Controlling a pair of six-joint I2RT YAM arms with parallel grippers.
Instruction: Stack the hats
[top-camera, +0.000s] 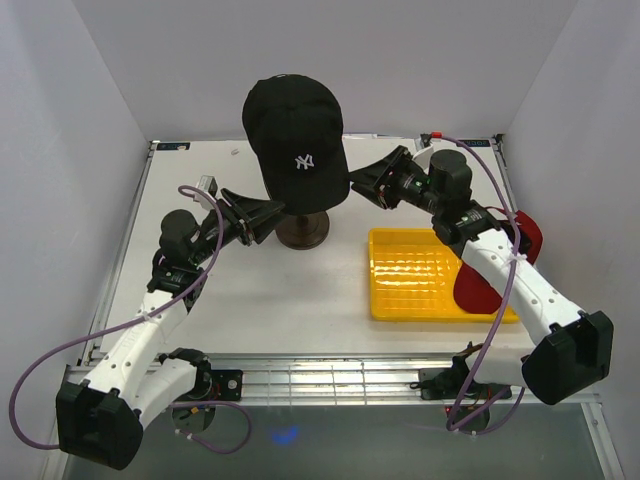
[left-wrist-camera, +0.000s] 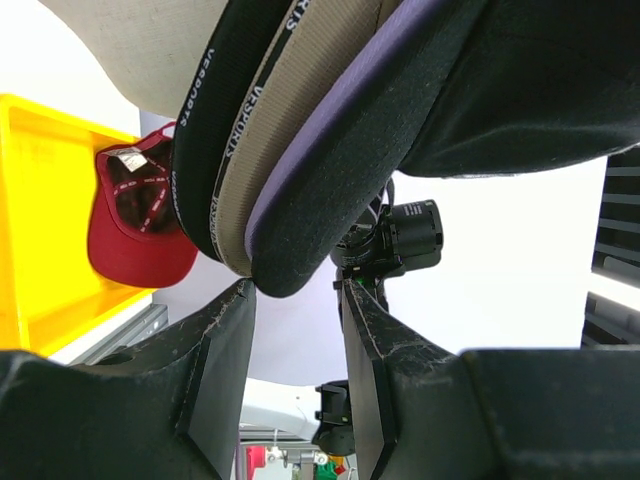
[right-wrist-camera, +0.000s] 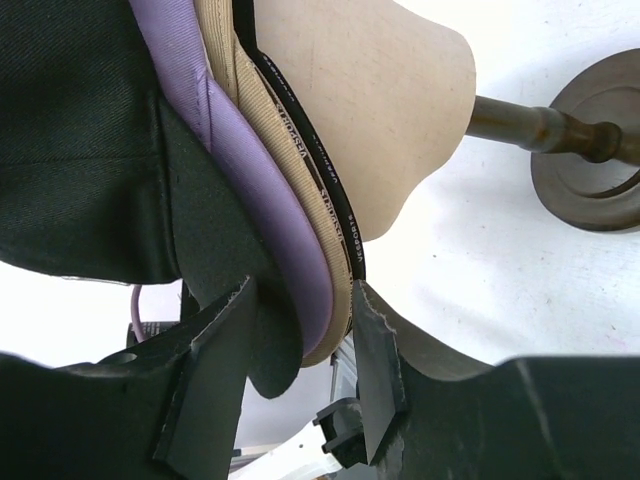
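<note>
Left gripper (left-wrist-camera: 297, 292) unclenched, jaws spread, brim edges just above its tips, not pinched. Right gripper (right-wrist-camera: 300, 300) also released, brims hanging between its jaws. Stacked caps (top-camera: 295, 135), black on top, lavender and tan under it, sit on mannequin head (right-wrist-camera: 370, 100). Red cap (top-camera: 527, 238) at right edge of yellow tray (top-camera: 400, 300).

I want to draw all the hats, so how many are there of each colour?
Black cloth baseball cap with white logo, top of the stack: 1
Lavender cloth baseball cap, in the stack: 1
Tan cloth baseball cap, in the stack: 1
Dark innermost cloth cap, black or dark brown, cannot tell: 1
Red cloth baseball cap, off the stack: 1
Total: 5
</note>
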